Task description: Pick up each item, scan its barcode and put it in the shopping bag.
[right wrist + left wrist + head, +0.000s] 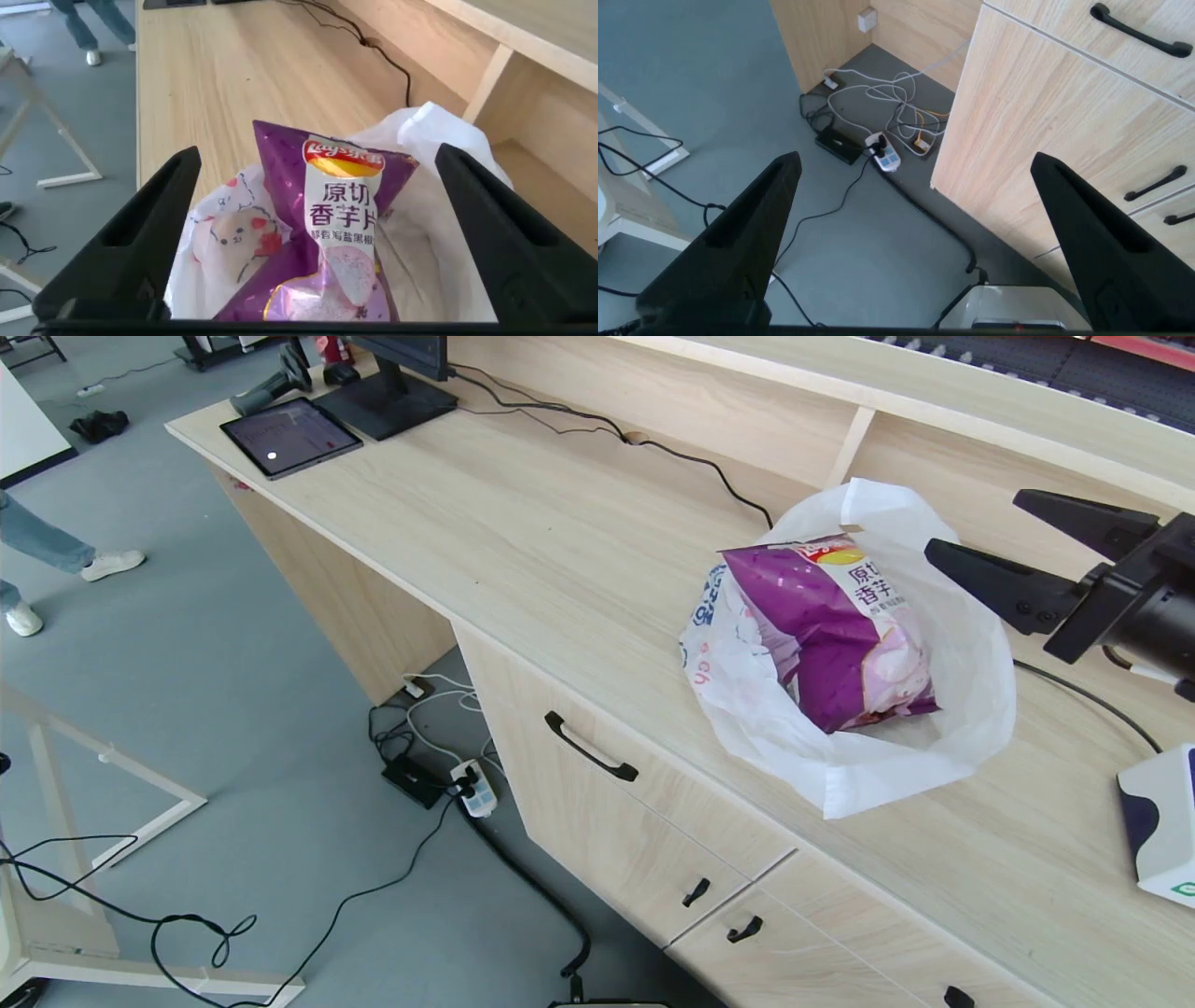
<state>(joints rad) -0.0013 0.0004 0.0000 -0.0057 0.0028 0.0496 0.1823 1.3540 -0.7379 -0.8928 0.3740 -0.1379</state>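
A purple snack packet [812, 625] bearing printed characters is sitting in the shopping bag [980, 709] near a black cable [695, 462], the right claw [973, 523] and left claw [915, 163] both gaping apart.

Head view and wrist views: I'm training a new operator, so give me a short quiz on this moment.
1. True or false: the purple chip bag sits inside the white shopping bag on the counter.
2. The right gripper is: A open and empty; B shut on the chip bag; C shut on the shopping bag.
3. Fill in: the left gripper hangs open above the grey ____.
Key: 1 true; 2 A; 3 floor.
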